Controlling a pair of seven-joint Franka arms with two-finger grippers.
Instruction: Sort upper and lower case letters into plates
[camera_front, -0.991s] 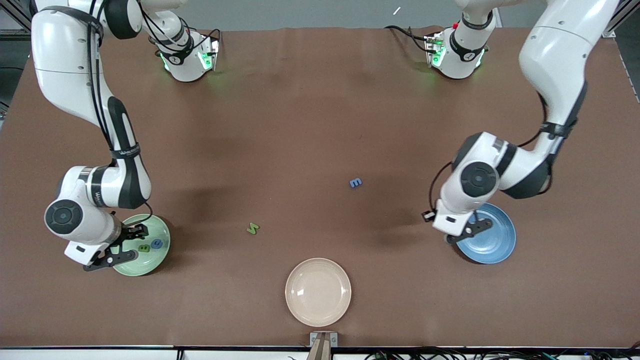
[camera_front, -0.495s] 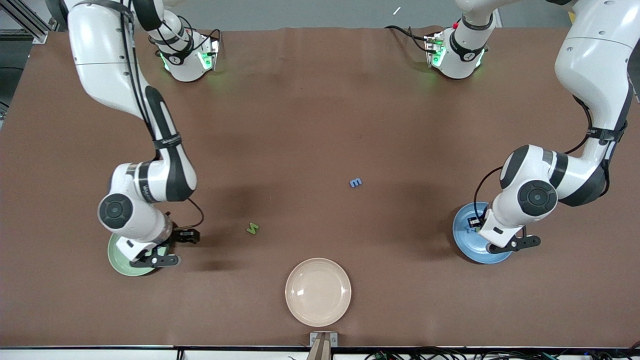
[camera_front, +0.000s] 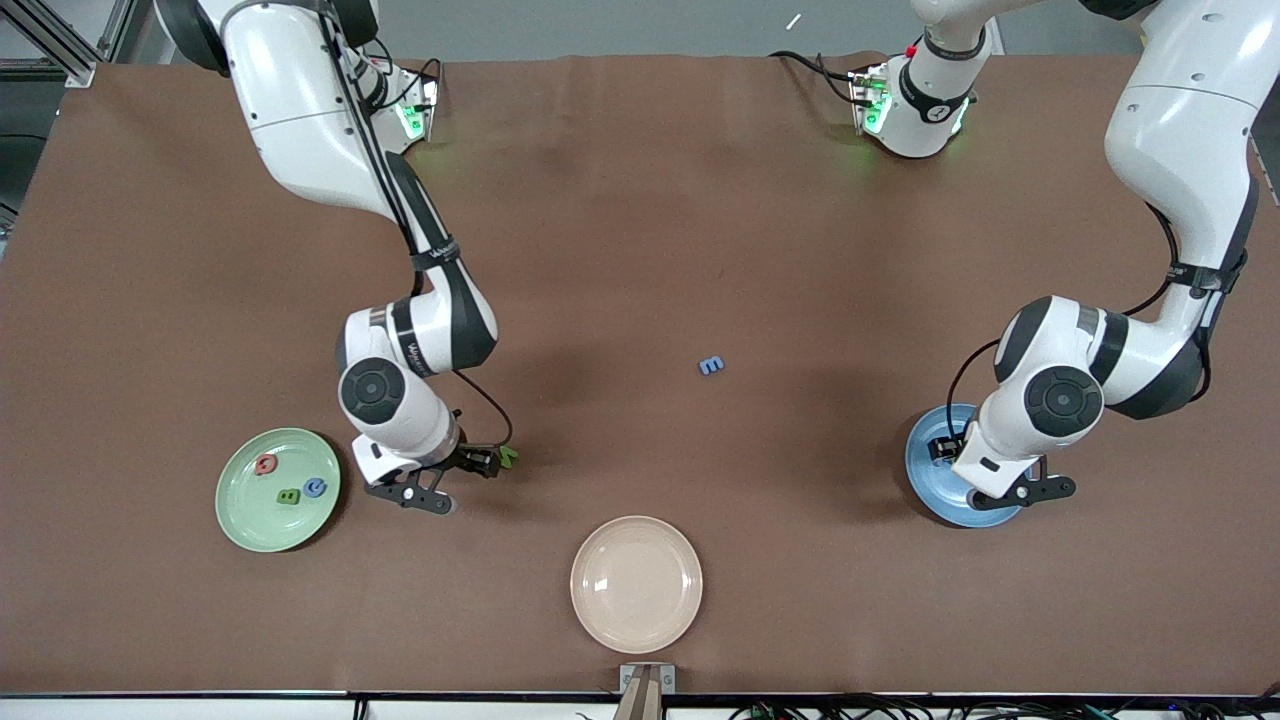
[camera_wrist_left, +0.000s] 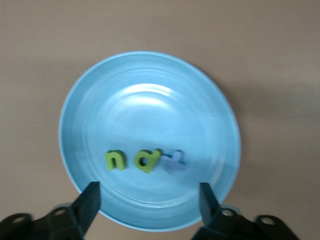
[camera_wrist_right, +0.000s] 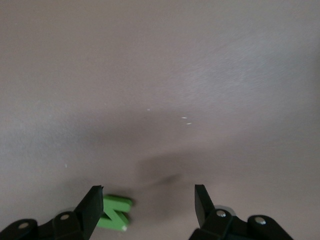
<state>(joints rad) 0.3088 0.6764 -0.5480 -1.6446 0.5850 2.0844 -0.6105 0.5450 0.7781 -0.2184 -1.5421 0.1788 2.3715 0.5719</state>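
My right gripper (camera_front: 485, 463) is open and low over the table at a green letter (camera_front: 508, 456). In the right wrist view that letter (camera_wrist_right: 115, 212) lies flat right beside one finger (camera_wrist_right: 93, 202), inside the open gripper (camera_wrist_right: 148, 200). The mint green plate (camera_front: 240, 515) holds a pinkish-red letter (camera_front: 265, 464), a green letter (camera_front: 289, 496) and a blue letter (camera_front: 315, 487). My left gripper (camera_front: 945, 452) hangs open and empty (camera_wrist_left: 150, 195) over the blue plate (camera_front: 922, 470), which holds two green letters (camera_wrist_left: 115, 160) (camera_wrist_left: 146, 160) and a pale blue one (camera_wrist_left: 175, 161). A blue letter (camera_front: 711, 365) lies alone mid-table.
A cream-beige plate (camera_front: 636, 583) sits empty near the front edge, between the two coloured plates. Both arm bases stand along the edge farthest from the front camera.
My right arm swung from over the mint green plate toward the table's middle, to the green letter, uncovering the plate and its three letters. My left gripper shifted over the blue plate.
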